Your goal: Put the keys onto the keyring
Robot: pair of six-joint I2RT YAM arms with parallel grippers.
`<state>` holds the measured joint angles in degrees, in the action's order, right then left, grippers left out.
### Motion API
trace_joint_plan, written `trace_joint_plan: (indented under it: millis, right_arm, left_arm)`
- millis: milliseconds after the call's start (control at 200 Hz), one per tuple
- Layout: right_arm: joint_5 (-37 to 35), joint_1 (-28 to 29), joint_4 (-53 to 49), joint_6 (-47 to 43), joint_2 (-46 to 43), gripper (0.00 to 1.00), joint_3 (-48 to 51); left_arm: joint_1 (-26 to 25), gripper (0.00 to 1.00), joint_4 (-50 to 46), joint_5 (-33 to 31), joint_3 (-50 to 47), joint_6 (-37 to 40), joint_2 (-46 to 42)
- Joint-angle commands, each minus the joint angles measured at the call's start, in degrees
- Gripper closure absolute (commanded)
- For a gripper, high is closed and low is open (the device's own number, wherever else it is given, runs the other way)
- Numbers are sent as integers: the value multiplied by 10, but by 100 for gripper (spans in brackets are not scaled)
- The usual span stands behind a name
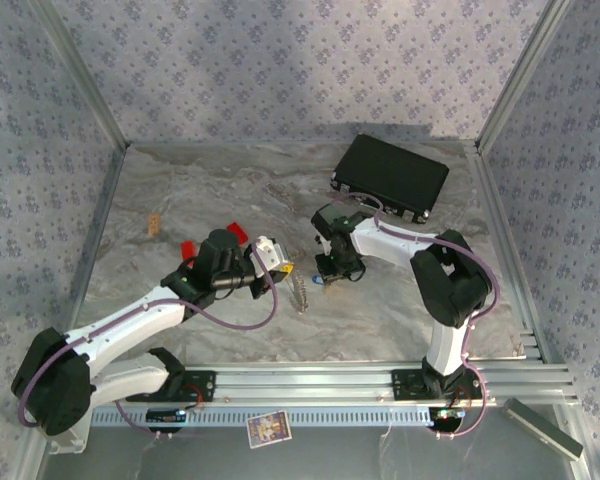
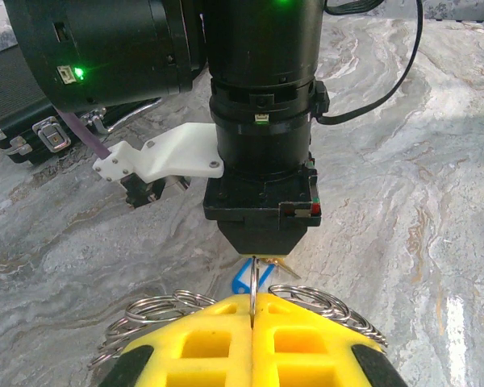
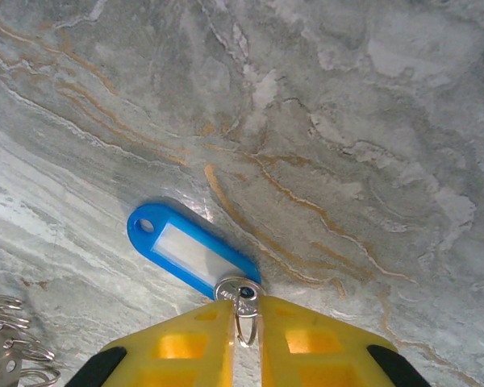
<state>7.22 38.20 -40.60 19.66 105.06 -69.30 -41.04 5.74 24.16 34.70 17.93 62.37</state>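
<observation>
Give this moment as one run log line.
left gripper: shut on keyring | right gripper: part open at blue key tag | tag not yet on keyring

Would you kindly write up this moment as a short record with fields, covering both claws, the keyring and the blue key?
left claw: shut on the keyring, a thin loop pinched between its yellow fingers
right claw: part open at the blue key, around the small metal ring at its end
blue key: appears to rest on the table, not yet on the keyring
claws: right pointing down, left tilted toward it, tips close
black box: far side of the table
</observation>
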Motion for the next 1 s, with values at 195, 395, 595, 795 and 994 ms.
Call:
trace_joint_plan:
  millis: [195, 395, 595, 795, 994]
  right_arm:
    - [-9, 7, -25, -8, 18, 82, -19]
    - [-16, 8, -29, -9, 18, 86, -21]
    - [-21, 9, -33, -9, 18, 91, -21]
    - [-28, 10, -34, -9, 20, 95, -23]
    - [-37, 11, -34, -10, 12, 100, -23]
  left_arm:
    - [-4, 100, 6, 10, 18, 8, -5]
    - [-4, 100, 6, 10, 18, 8, -5]
    - [-4, 100, 6, 10, 18, 8, -5]
    - [-4, 100, 5, 10, 18, 9, -6]
    - [-4, 100, 3, 9, 19, 9, -7]
